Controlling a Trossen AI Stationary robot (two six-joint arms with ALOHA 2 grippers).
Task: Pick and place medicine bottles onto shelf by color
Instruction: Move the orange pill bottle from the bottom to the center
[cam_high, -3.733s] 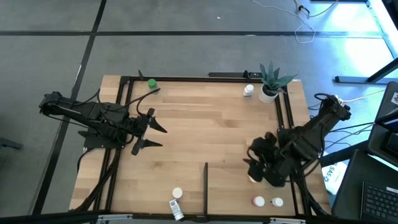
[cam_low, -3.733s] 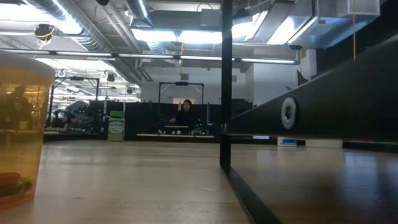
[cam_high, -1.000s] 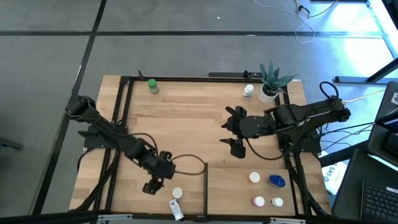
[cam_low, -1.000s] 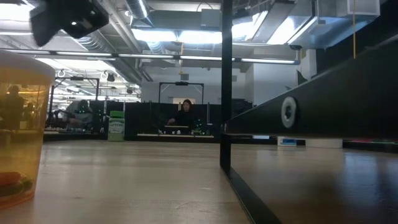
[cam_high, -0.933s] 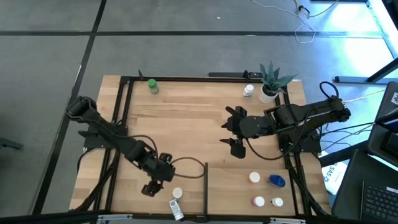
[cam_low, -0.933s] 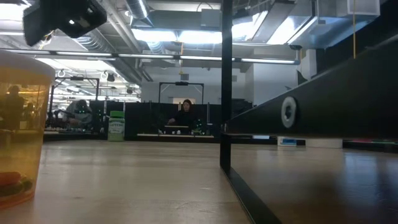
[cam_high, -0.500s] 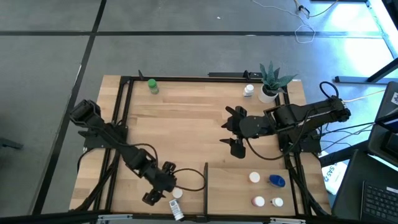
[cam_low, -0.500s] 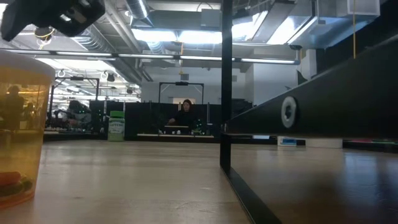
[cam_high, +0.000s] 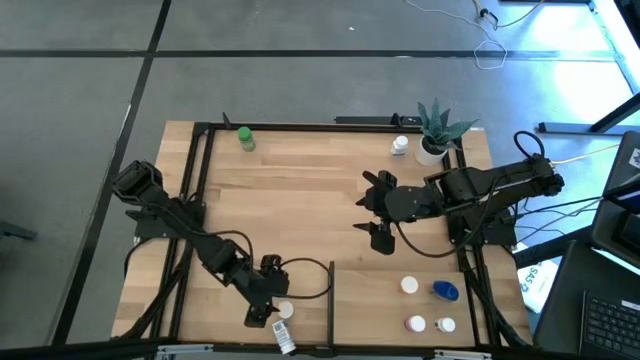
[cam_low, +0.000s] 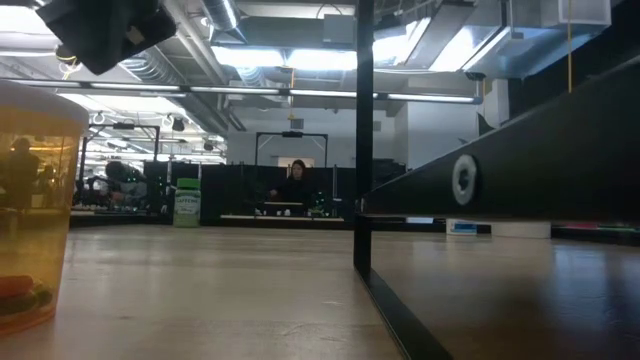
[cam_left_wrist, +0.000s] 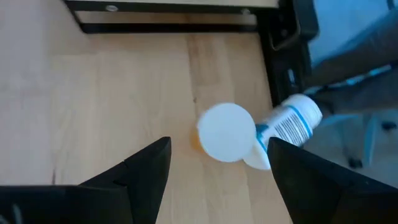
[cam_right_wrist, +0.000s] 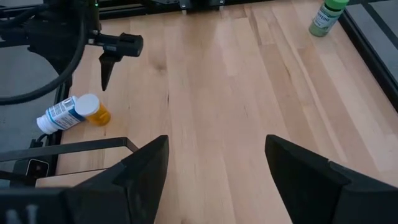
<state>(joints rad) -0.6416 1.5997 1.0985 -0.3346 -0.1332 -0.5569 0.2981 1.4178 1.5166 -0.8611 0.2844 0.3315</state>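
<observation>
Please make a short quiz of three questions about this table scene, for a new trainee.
1. True or false: the left gripper has its jaws shut on the orange bottle.
2. What colour is the bottle at the table's far left corner?
3. Which lies on its side beside the orange bottle? A) blue bottle B) white labelled bottle C) potted plant

Key: 1 false, open jaws above it. 2 green. 3 B.

high: top-down, whole table (cam_high: 330, 200) | low: table-level, faces room | wrists: close; both see orange bottle (cam_left_wrist: 225, 132)
</observation>
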